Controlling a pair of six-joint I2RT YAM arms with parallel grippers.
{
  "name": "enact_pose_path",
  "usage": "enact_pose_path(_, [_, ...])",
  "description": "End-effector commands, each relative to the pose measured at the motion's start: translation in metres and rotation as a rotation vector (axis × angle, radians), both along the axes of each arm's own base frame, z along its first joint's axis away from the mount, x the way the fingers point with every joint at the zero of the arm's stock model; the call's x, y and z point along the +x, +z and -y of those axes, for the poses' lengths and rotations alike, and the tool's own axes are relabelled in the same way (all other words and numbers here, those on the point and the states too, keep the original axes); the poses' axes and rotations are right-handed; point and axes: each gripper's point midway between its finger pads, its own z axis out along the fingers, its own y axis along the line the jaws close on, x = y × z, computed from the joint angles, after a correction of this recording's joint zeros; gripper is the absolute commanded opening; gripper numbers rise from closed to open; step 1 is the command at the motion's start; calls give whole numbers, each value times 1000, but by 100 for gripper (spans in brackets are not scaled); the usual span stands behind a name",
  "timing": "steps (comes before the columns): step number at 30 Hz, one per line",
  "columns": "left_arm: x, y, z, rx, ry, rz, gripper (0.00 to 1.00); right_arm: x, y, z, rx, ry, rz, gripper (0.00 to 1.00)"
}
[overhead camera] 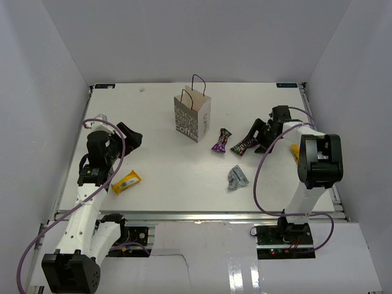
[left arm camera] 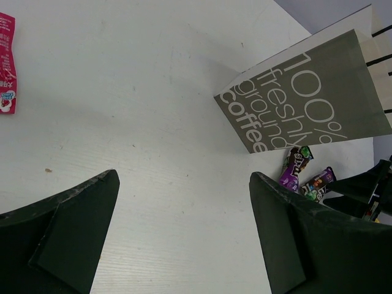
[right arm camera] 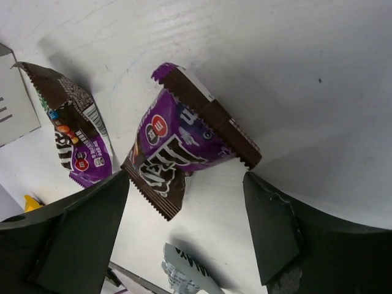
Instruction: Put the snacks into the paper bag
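The right gripper is down close to the table with its two dark fingers spread wide. A maroon-and-purple candy packet lies flat between them. The packet fills much of the gap, and I cannot tell whether either finger touches it. It rests on the table and is not lifted.

Just beside it, on the side toward the paper bag, lies a second purple packet, apart from the first and outside the fingers. Nearer the arms' bases sits a silver-grey packet, close to the right gripper but not between its fingers. A small yellow snack shows beside the right arm, partly hidden by it.

The paper bag stands upright toward the far middle of the table, with its handles up and its printed side turned toward the arms. The two purple packets lie near its foot on the right-hand side.

The left gripper is held above the left part of the table with its fingers wide apart and only bare tabletop between them. From its wrist view the bag stands ahead and to the right. A yellow bar lies on the table near the left arm, on the near side of that gripper and outside its fingers. A red packet lies at the left edge of the wrist view, well apart from the fingers.
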Motion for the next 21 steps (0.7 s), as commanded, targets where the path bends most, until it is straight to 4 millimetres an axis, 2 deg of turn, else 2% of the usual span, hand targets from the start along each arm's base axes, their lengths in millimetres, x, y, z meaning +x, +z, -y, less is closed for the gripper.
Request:
enact_pose_path(1, [0,0,-2,-2,13,6,98,12,-12,2,-50,-41,-2,81])
enact_pose_path(5, [-1,0,-1,-2,11,7,98,27,-15,4,-73,-54,25,75])
enact_pose_path(12, [-1,-3,-1,-8,10,2,98,40,-21,17,-144,-67,62,48])
enact_pose_path(14, [-1,0,0,-11,10,9,98,41,-23,20,-170,-52,82,45])
enact_pose_path(17, [-2,1,0,-12,8,15,98,47,-18,22,-193,-4,150,33])
enact_pose_path(18, [-2,2,0,-11,8,17,98,49,-13,20,-188,22,180,26])
enact_pose_path(20, [-3,3,1,-15,1,23,98,57,-2,19,-199,87,260,23])
enact_pose_path(21, [-3,3,2,-16,-2,23,98,58,9,13,-177,132,306,21])
